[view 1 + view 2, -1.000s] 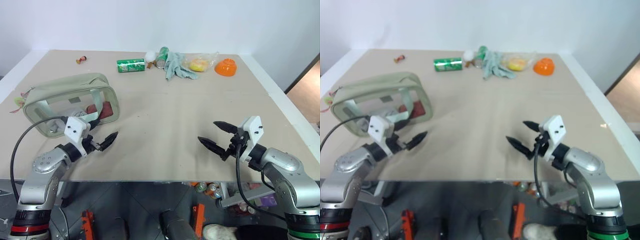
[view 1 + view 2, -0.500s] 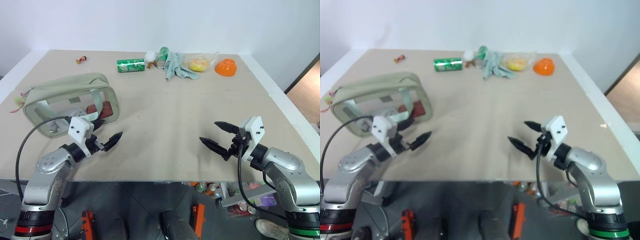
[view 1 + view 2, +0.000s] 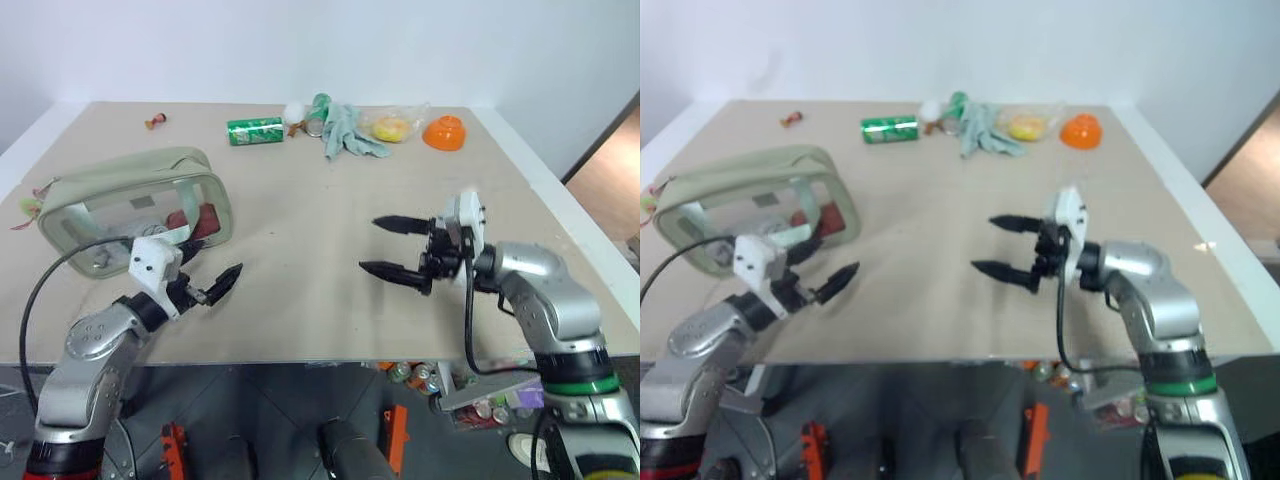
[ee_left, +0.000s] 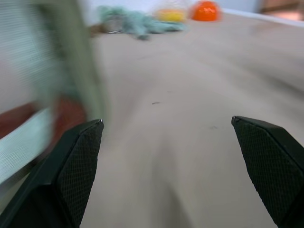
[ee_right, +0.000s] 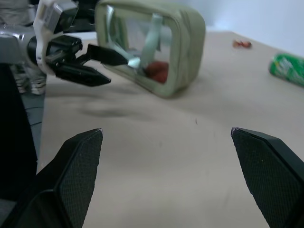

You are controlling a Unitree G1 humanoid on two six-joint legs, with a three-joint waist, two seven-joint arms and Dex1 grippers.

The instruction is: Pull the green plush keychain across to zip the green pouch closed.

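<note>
The green pouch (image 3: 135, 210) sits at the table's left edge, the green plush keychain (image 3: 30, 204) at its far-left end. The left gripper (image 3: 210, 270) hovers wide and empty just beside its near corner. The right wrist view catches the pouch's clear end panel and something red inside, while the right gripper (image 3: 392, 247) gapes wide over bare table (image 3: 300, 200).

head stereo downward, wrist cameras forward

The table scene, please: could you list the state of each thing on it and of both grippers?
green pouch: upright, not gripped
green plush keychain: at the pouch's far-left end
soda can: lying on its side
orange bowl: upside down
left gripper: open, empty
right gripper: open, empty
</note>
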